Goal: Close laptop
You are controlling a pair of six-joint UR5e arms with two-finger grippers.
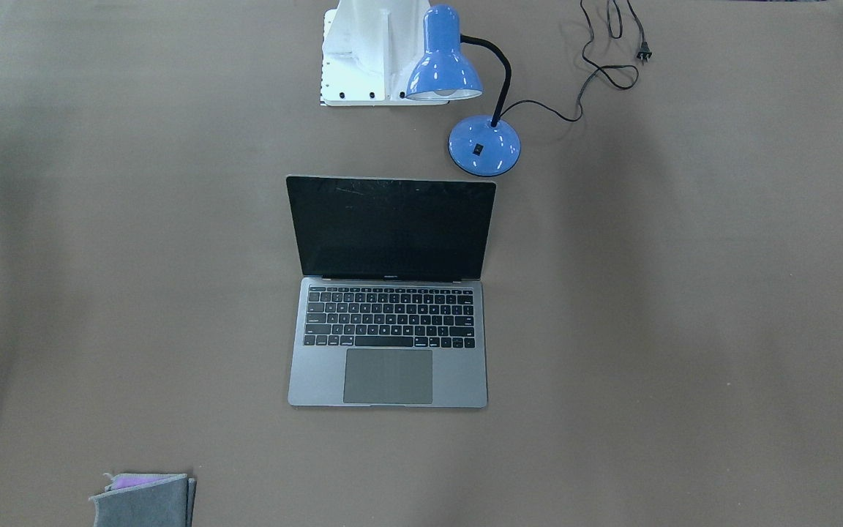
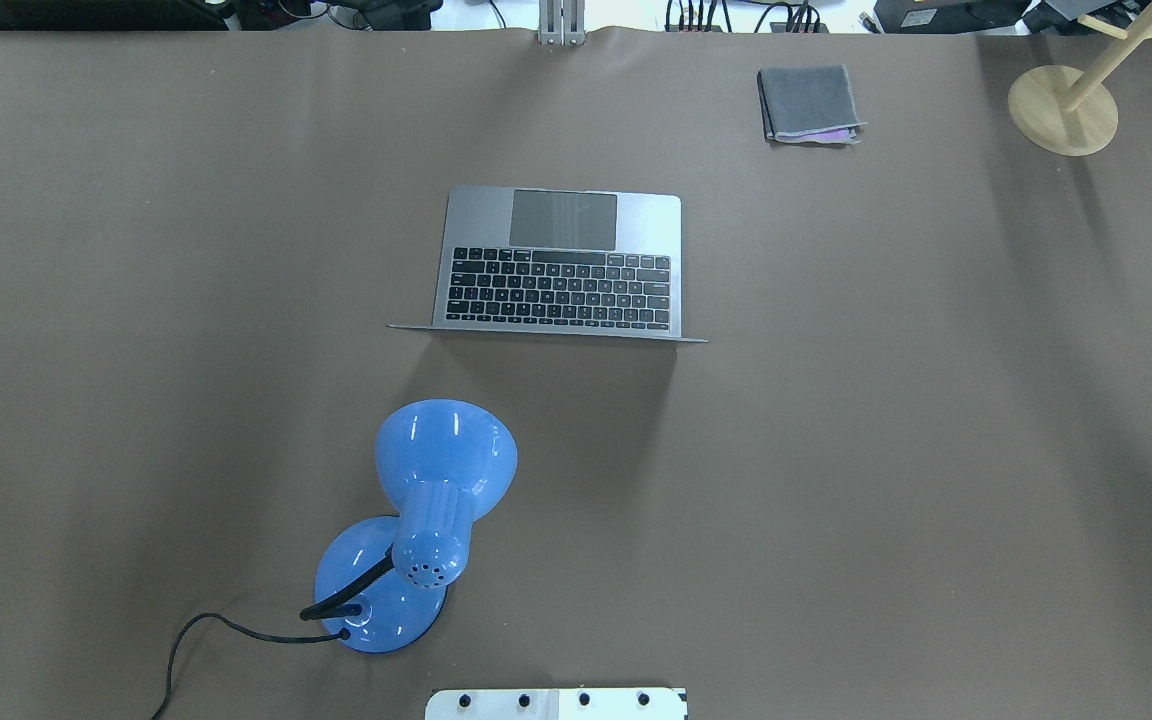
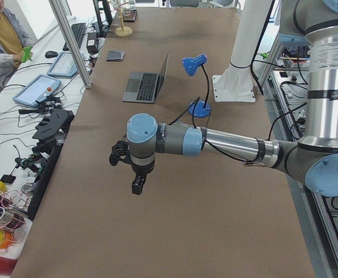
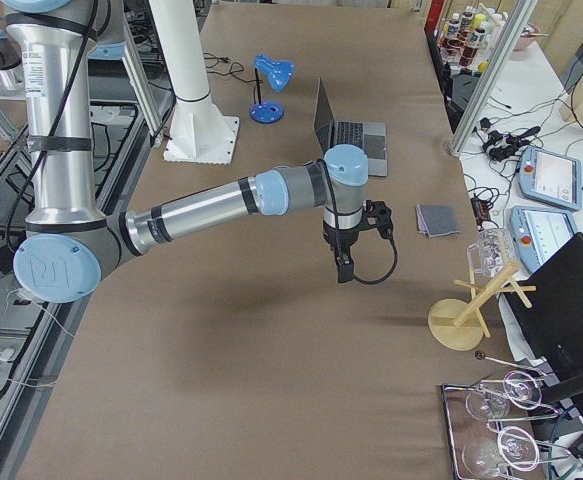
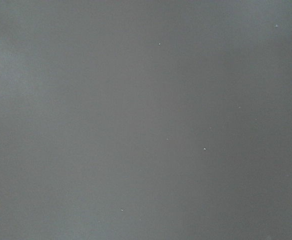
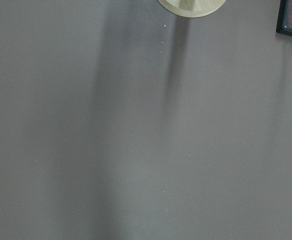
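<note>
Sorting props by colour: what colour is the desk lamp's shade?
The shade is blue, clearest in the front-facing view.

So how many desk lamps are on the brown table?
1: a blue gooseneck desk lamp, standing between the robot and the open grey metal laptop, toward the robot's left. None looks hidden.

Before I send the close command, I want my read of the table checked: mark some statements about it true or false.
The laptop is open. True.
Its screen is lit. False: the screen is dark.
A blue lamp stands behind the screen, not touching it. True.
A gripper rests on the laptop. False: the left gripper and right gripper hang far from it, toward the ends of the table.
A folded cloth lies on the keyboard. False: the cloth lies on the table, apart.
</note>
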